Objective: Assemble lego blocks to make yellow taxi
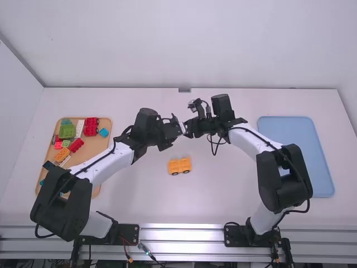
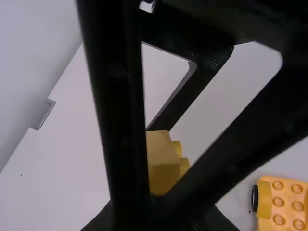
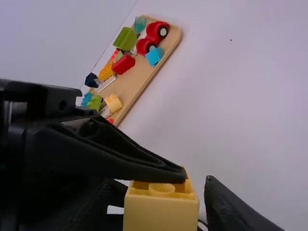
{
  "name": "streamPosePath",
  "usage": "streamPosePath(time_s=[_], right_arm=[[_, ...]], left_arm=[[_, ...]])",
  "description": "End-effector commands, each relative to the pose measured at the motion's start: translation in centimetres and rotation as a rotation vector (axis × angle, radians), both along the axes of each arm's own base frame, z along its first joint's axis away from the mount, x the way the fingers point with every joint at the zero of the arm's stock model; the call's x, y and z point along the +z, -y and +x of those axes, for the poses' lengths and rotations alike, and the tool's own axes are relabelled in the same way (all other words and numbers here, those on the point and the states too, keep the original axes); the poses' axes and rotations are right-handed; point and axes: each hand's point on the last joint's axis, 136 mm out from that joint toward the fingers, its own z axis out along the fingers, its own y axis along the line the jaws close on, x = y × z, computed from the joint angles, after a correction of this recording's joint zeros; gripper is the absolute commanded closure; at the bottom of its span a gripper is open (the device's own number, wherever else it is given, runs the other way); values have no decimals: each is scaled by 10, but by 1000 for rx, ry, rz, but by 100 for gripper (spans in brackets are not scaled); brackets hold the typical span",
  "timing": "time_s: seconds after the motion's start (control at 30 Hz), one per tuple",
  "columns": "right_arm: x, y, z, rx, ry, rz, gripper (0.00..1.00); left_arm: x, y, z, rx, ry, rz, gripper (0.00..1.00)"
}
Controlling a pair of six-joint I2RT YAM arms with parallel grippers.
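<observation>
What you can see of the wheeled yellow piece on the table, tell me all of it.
The wheeled yellow piece is orange-yellow and looks like plastic, with rows of round studs on top. Two dark-tyred wheels show on its near side. It stands upright on the bare white table, between the arms, nearer the camera than their hands. Only the table touches it.

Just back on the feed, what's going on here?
The left tool and right tool meet at one yellow block; the left one bears it. The yellow wheeled piece stands on the table, apart from that block, so the taxi isn't together yet. More blocks lie on the wooden tray.
</observation>
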Motion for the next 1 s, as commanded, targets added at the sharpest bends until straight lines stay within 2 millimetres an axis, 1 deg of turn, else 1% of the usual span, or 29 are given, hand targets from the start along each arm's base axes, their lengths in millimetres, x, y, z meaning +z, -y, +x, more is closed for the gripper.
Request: streamPosePath(time_s=[0.0,0.07,0.17,0.2,0.27,0.33,0.43,0.47,0.5,0.57,0.6,0.67,0.73,0.77,0.8,0.83,0.87,0.9,0.97], right_arm=[[6,-3,5,2,16,8,53],[6,-3,5,0,14,5,57],[6,-3,5,1,14,5,57],[6,-3,5,1,15,5,57],[6,-3,5,1,14,5,59],[6,-3,5,1,15,5,60],[6,-3,5,1,16,5,61],[6,-3,6,0,18,6,62],[6,-3,6,0,18,6,62],[6,-3,6,1,18,7,65],[6,-3,6,1,18,7,66],[6,-3,6,1,18,7,66],[6,-3,6,1,19,7,66],[6,-3,6,0,19,6,67],[7,-3,6,2,23,7,66],[6,-3,6,5,30,5,67],[6,-3,6,7,32,4,67],[6,-3,6,14,49,2,67],[6,-3,5,30,79,-3,67]], left_arm=[[9,6,1,-32,26,-9,97],[9,7,1,-33,27,-8,97],[10,7,2,-32,34,-10,96],[11,7,2,-33,36,-12,92],[12,7,3,-31,39,-13,91],[12,9,2,-35,41,-13,84],[12,9,2,-37,41,-13,81],[12,9,2,-37,41,-13,79],[12,9,2,-37,41,-13,79],[12,9,2,-37,41,-14,76],[12,9,2,-37,41,-14,73],[12,9,2,-37,41,-14,72],[12,9,2,-38,41,-14,68],[12,10,1,-40,40,-15,64],[12,10,1,-39,39,-16,50],[13,10,2,-23,24,-32,22],[13,10,2,-18,20,-38,14],[15,10,3,5,2,-65,1],[17,10,3,36,-32,-96,1]])
